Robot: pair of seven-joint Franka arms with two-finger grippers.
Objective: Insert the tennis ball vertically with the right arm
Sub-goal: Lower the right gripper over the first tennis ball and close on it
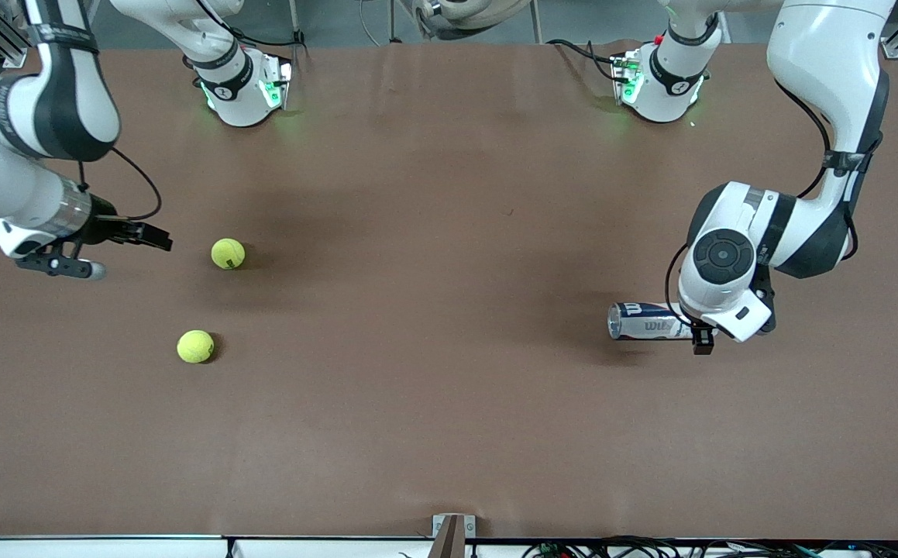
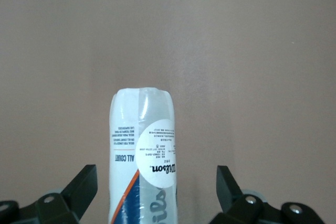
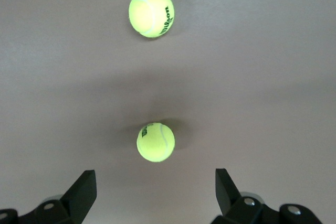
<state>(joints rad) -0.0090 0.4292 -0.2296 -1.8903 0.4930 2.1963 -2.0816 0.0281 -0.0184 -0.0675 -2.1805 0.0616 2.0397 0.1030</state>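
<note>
Two fuzzy yellow-green felt tennis balls mid-left of front frame, farther ball [image 1: 228, 253] just beside right gripper [image 1: 127, 246], jaws spread, empty

Nearer ball [image 1: 195, 346] lower

Left gripper [image 2: 157, 195] spread above lying clear plastic Wilson can [image 1: 645, 321]

Ball light, springy, grippy, rolls easily; pinch across middle

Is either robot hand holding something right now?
No. The left gripper is open above the lying can; the right gripper is open, both tennis balls on the table.

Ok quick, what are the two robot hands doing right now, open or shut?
Left end effector: open, fingers above the lying Wilson ball can, not gripping it.
Right end effector: open, holding nothing, near the two tennis balls.
</note>
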